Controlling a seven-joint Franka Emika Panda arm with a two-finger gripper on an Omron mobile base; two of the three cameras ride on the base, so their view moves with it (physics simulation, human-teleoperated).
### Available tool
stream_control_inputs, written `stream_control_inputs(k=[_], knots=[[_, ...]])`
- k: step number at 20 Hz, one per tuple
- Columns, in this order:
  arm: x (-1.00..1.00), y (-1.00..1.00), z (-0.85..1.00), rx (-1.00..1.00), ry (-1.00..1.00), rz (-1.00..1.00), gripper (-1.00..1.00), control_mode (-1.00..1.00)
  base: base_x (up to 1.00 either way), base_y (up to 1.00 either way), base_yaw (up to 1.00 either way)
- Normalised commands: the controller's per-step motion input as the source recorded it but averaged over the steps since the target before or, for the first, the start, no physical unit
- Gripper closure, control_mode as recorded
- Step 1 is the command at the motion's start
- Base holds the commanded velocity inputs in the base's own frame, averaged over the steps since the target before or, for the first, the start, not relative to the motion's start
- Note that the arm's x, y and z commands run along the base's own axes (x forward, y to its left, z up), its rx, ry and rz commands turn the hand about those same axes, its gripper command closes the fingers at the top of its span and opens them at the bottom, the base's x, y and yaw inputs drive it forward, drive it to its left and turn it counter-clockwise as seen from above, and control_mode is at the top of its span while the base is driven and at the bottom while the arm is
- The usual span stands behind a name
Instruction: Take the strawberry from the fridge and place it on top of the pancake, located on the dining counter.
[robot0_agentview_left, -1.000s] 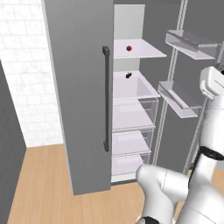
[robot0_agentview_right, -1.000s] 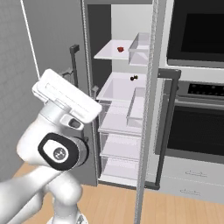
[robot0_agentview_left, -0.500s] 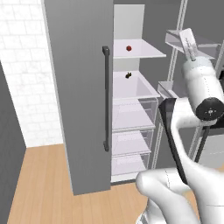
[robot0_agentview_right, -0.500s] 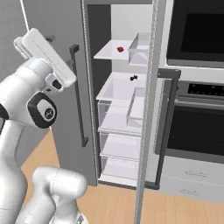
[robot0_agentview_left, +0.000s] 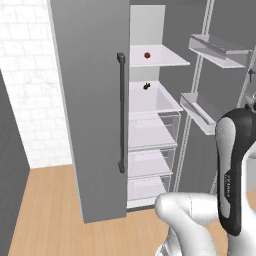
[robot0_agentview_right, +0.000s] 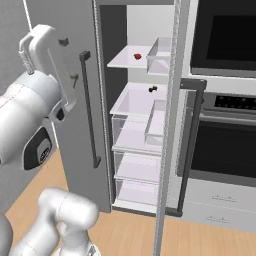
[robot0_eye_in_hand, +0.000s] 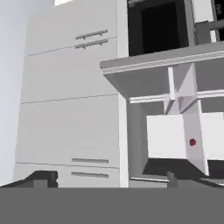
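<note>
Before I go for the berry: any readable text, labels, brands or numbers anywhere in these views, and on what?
No readable text anywhere.
Arm: a thin vertical line of markings on its dark link, too small and blurred to read.
Fridge, its shelves and the strawberry: no labels.
Oven: pale marks on its control strip, too small to read.
Cabinet fronts: plain, no lettering.
</note>
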Motion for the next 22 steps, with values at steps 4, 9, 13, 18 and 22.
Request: stream_control_inputs(k=[4, 9, 13, 18, 22], knots=[[-0.02, 0.35, -0.38, 1.00, -0.24, 0.00, -1.00, -1.00, 0.00, 0.00, 0.00], [0.00, 0.38, -0.09, 1.00, -0.13, 0.00, -1.00, -1.00, 0.00, 0.00, 0.00], [0.00, 0.43, -0.01, 1.00, -0.18, 0.00, -1.00, -1.00, 0.00, 0.00, 0.00], [-0.02, 0.51, 0.16, 0.93, -0.29, 0.05, -1.00, -1.00, 0.00, 0.00, 0.00], [0.00, 0.82, 0.11, 0.68, -0.48, 0.19, -1.00, -1.00, 0.00, 0.00, 0.00]])
